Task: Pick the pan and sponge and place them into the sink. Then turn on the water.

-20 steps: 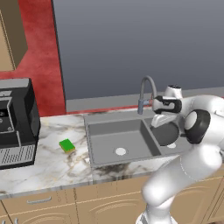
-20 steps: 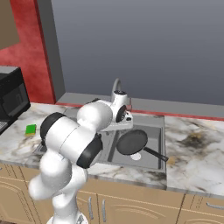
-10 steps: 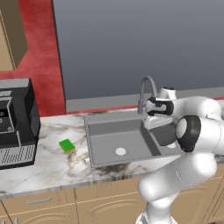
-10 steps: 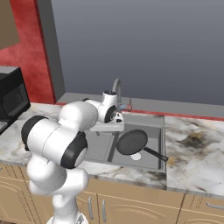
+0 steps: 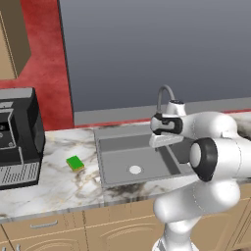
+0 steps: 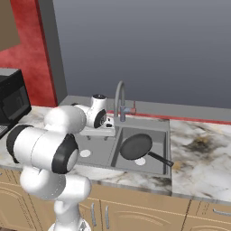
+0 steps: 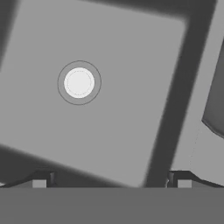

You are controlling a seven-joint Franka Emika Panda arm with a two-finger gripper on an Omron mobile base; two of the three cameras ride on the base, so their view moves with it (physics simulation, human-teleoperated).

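The dark round pan (image 6: 135,146) lies in the right basin of the grey sink (image 6: 170,145), its thin handle pointing to the front right. In the hand view a dark edge of the pan (image 7: 216,103) shows at the right. The green sponge (image 5: 75,163) rests on the marble counter left of the sink (image 5: 97,145). My gripper (image 7: 111,183) is open and empty, pointing down over the left basin near the divider, with the white drain (image 7: 79,82) below it. From the right base camera the gripper (image 5: 162,143) (image 6: 97,132) hangs just left of the arched faucet (image 5: 164,97) (image 6: 119,97). No water runs.
A black coffee machine (image 5: 15,137) stands on the counter at the far left, beyond the sponge. A grey wall panel rises behind the sink. Marble counter (image 6: 203,153) stretches to the right of the sink.
My hand has swung left from above the right basin to above the left basin. The pan has stayed in the right basin and the sponge has not moved.
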